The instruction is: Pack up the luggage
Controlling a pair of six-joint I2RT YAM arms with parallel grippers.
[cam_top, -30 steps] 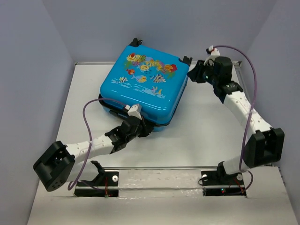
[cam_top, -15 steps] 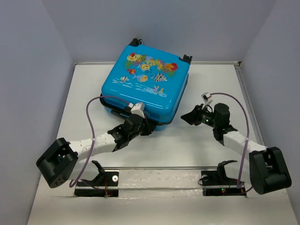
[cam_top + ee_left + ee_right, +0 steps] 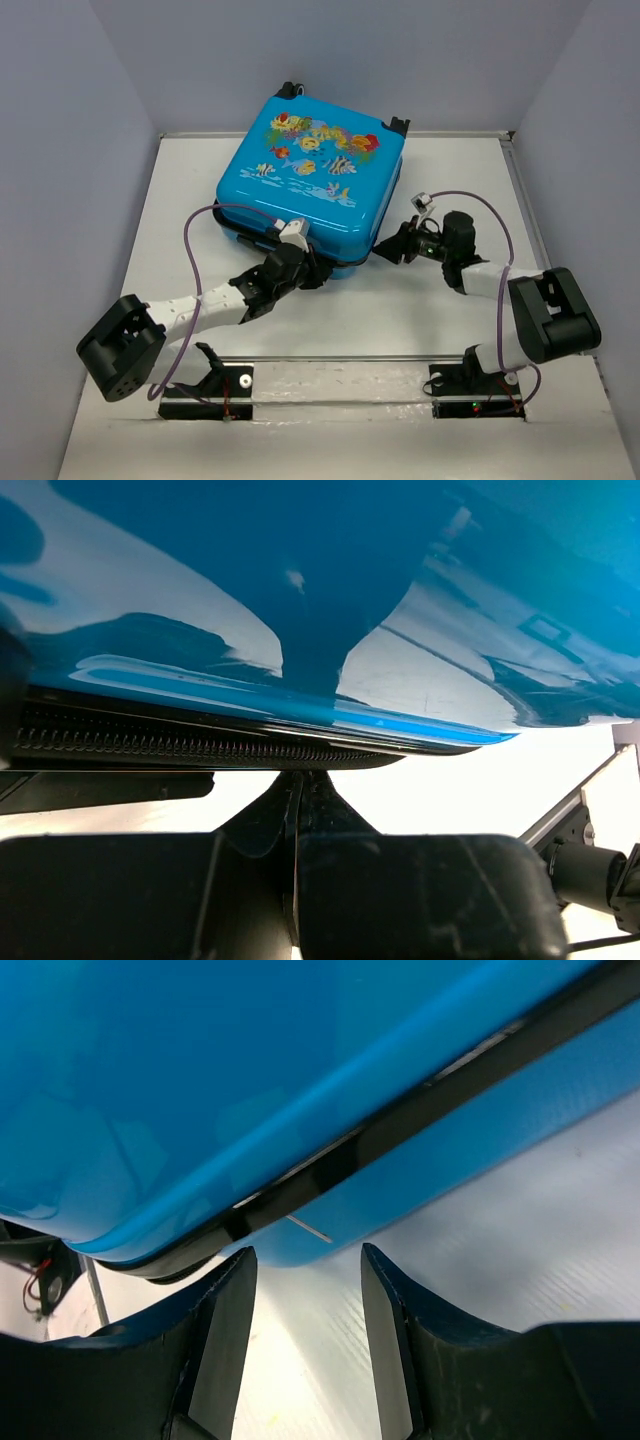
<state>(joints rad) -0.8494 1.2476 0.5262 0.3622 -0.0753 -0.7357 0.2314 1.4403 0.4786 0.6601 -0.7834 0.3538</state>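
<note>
The luggage [image 3: 310, 180], a bright blue hard-shell suitcase with a fish print, lies flat and closed at the back middle of the table. My left gripper [image 3: 312, 268] is shut, its tips pressed against the black zipper seam [image 3: 200, 745] on the near edge; the left gripper [image 3: 298, 780] shows nothing between its fingers. My right gripper [image 3: 388, 248] is open, low at the suitcase's front right corner. In the right wrist view the right gripper [image 3: 305, 1260] points at the blue shell [image 3: 250, 1080] and its black seam [image 3: 380, 1130], holding nothing.
The white table [image 3: 440, 320] is boxed in by grey walls on three sides. A metal rail [image 3: 340, 365] with both arm bases runs along the near edge. The right arm's elbow [image 3: 545, 315] sits low at the front right.
My right arm has swung from the suitcase's back right corner down to its front right corner, its jaws narrowing, then widening. The left arm edged slightly right early on, then held.
</note>
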